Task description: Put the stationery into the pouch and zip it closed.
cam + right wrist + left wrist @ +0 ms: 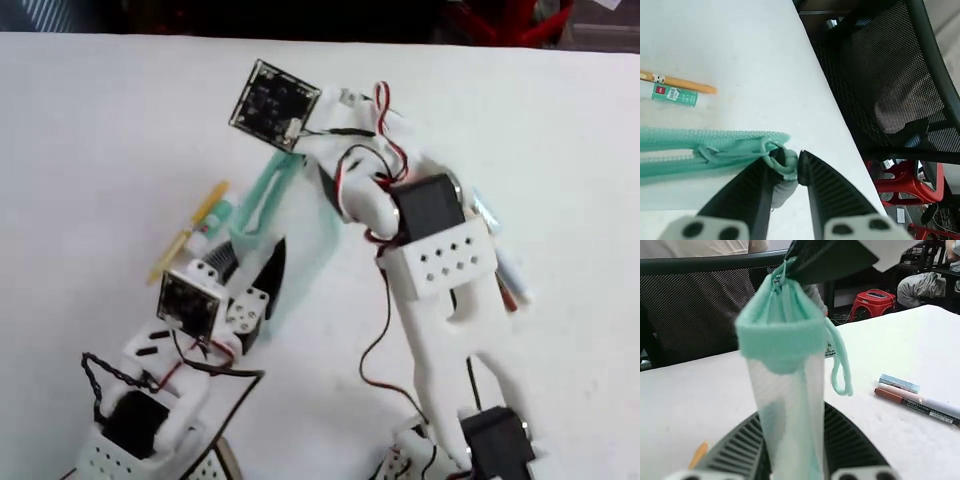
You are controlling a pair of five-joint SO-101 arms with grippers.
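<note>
Pouch (782,335) is stretching between both arms above the desk (685,390); left gripper (790,450) is clenching its jaws on the mesh body; right gripper (789,165) is pinching the zip end in its jaws. Pencil (680,82) and glue stick (675,95) are lying nearby; label print is too small to read.

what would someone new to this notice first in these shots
A mint mesh pouch is held stretched between both grippers: the left gripper clamps its body, the right gripper pinches its zipper end. A yellow pencil and a green-labelled tube lie to one side of it, markers to the other.
</note>
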